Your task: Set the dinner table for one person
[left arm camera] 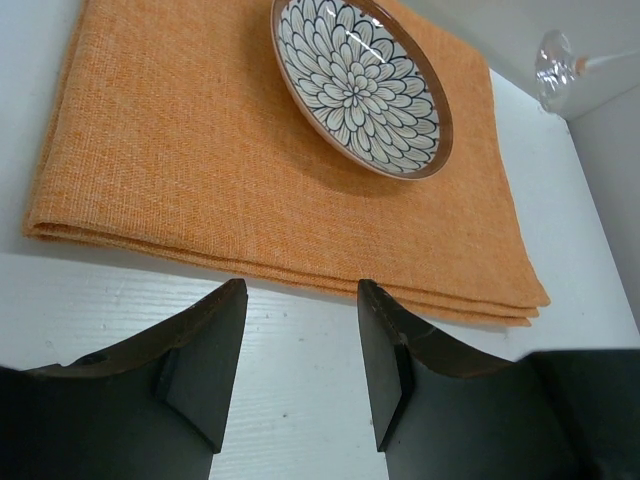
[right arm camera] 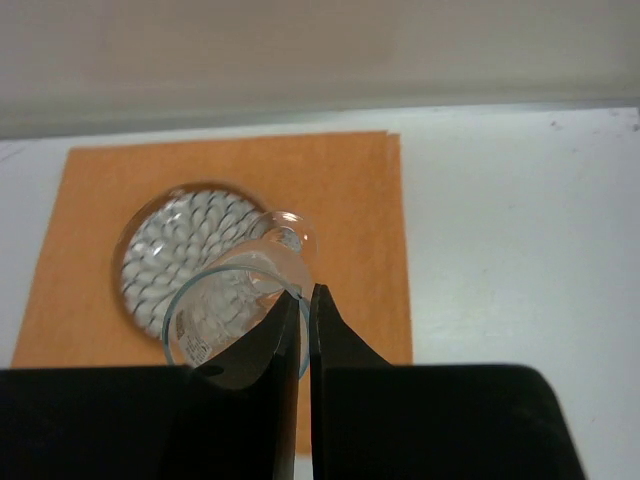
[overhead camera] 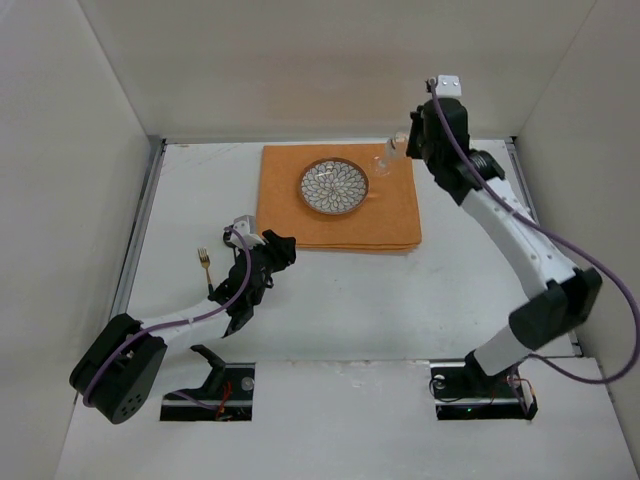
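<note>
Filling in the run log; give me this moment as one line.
left pincer open, empty | right pincer shut on glass | plate on orange mat | fork on dinner table

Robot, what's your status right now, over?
Left tool open, empty. Right tool shut on glass, at mat corner. Plate on mat close by; fork on table.

This is a robotics lab cell rather than a dining room. The white table (overhead camera: 330,300) is edged with thin metal rails (overhead camera: 138,230) and boxed in by bare, pale walls (overhead camera: 300,60) (on three sides). Two arms, left (overhead camera: 185,318) and right (overhead camera: 520,235), are bolted at its near edge, and purple cables (overhead camera: 452,135) run loose along them. The only homely things are a few staged props: an orange mat (overhead camera: 290,220), a plate (overhead camera: 335,187), a glass (overhead camera: 381,165) and a fork (overhead camera: 204,262).
</note>
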Available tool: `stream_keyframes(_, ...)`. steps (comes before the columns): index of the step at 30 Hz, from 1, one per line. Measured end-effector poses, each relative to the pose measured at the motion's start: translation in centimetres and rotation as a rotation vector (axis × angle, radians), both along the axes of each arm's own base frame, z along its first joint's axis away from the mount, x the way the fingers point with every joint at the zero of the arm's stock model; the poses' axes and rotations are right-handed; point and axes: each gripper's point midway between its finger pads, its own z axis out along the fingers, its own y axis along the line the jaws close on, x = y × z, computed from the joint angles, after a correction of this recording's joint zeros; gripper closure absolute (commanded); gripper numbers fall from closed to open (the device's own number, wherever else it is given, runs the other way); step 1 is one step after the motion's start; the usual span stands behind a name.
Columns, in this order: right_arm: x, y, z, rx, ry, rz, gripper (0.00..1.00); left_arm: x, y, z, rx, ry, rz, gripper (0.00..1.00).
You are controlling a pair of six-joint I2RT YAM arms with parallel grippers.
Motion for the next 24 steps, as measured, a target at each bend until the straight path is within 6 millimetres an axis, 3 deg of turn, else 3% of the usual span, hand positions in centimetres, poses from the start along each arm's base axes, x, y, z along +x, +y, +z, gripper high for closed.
stream_keyframes(5, 7.2, -0.9, -3.7, -0.049, 0.067, -0.072, 0.96, 0.0, 0.0, 0.0, -0.003, 0.000, -0.001, 0.54)
stream_keyframes(9, 10.5, -0.6, -6.4, -0.080, 0.120, -0.085, 0.96, 0.0, -0.1, 0.0, -0.008, 0.002, -0.002, 0.54)
stream_keyframes(13, 12.3, -1.1, -7.5, -0.094, 0.145, -0.100, 0.96, 0.0, -0.1, 0.0, -0.010, 0.003, -0.001, 0.54)
stream_keyframes(20, 12.9, -3.2, -7.1, -0.095, 0.148, -0.140, 0.96, 0.0, -0.1, 0.0, -0.010, 0.003, -0.001, 0.54)
stream_keyframes(24, 13.6, -3.4, -7.4, -0.098, 0.151, -0.146, 0.95, 0.0, -0.1, 0.0, -0.011, 0.003, -0.002, 0.54)
